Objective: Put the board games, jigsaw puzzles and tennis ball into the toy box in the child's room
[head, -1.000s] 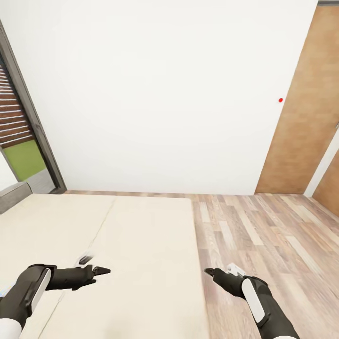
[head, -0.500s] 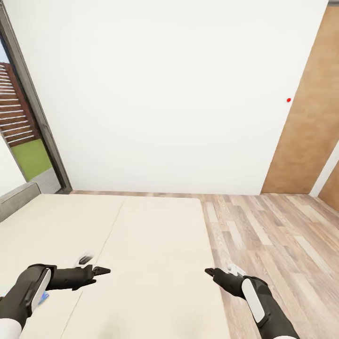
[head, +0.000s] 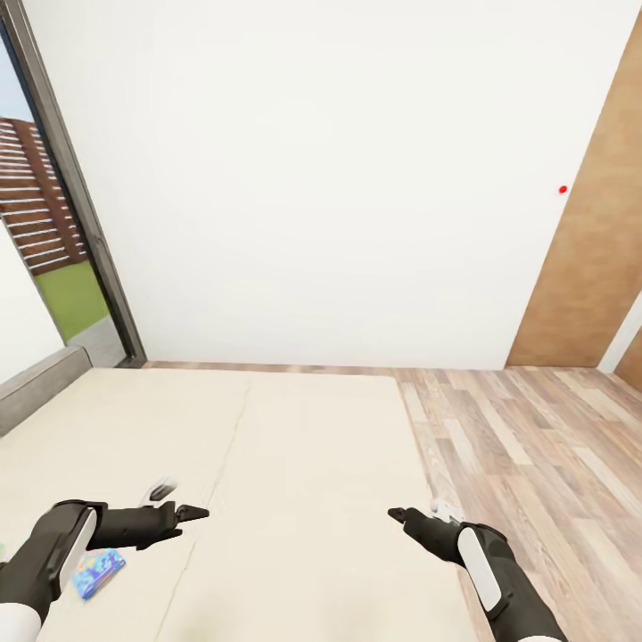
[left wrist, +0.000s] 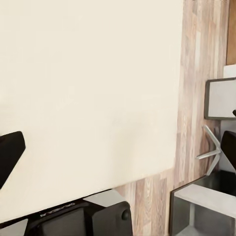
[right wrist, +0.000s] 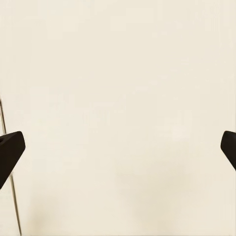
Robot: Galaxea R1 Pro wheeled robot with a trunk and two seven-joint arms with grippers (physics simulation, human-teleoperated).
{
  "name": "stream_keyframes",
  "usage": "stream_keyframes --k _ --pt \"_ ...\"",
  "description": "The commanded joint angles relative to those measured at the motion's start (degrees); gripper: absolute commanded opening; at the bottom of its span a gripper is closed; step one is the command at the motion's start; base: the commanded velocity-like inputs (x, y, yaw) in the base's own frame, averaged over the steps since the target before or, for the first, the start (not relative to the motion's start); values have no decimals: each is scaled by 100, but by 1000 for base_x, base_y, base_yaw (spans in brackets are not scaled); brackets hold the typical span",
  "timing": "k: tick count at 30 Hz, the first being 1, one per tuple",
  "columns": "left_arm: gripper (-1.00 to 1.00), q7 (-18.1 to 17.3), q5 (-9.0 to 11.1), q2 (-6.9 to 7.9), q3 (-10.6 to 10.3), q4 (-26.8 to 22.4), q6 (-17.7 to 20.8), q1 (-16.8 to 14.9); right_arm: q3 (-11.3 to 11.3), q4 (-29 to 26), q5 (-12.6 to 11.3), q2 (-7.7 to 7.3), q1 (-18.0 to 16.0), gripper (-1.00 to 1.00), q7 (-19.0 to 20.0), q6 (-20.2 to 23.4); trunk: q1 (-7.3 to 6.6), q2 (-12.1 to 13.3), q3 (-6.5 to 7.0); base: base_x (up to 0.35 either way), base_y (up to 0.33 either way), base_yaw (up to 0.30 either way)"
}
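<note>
The bed (head: 294, 464) with its cream mattress and middle seam spreads in front of me. A light-blue cartoon board game (head: 100, 571) lies flat on the mattress near its front left, partly hidden under my left forearm. My left gripper (head: 194, 513) hovers over the mattress just right of that box, and in the left wrist view it (left wrist: 118, 147) stands open with nothing between its fingers. My right gripper (head: 395, 514) hangs over the bed's right part, and in the right wrist view it (right wrist: 118, 147) is open over bare mattress (right wrist: 118, 98).
Wood-plank floor (head: 535, 446) runs along the bed's right side up to a white wall (head: 339, 178) and a brown wooden door (head: 588, 267). A dark-framed glass door (head: 53, 250) and a grey headboard (head: 40, 388) bound the left. Grey furniture (left wrist: 221, 98) stands on the floor beside the bed.
The camera has turned left, so bed, door and wall sit further right in the picture. The light-blue board game has come into view under my left forearm. Both arms keep their pose.
</note>
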Motion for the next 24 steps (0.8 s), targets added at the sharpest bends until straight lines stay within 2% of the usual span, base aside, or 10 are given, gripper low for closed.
stream_keyframes --k 1,24 --pt "100 -13 9 0 7 1 42 -4 -31 -7 21 8 -5 100 31 37 1 -5 -7 86 220 0" --pt "100 -13 10 0 10 1 42 -4 -34 -7 21 8 -5 100 31 37 1 -5 -7 79 113 0"
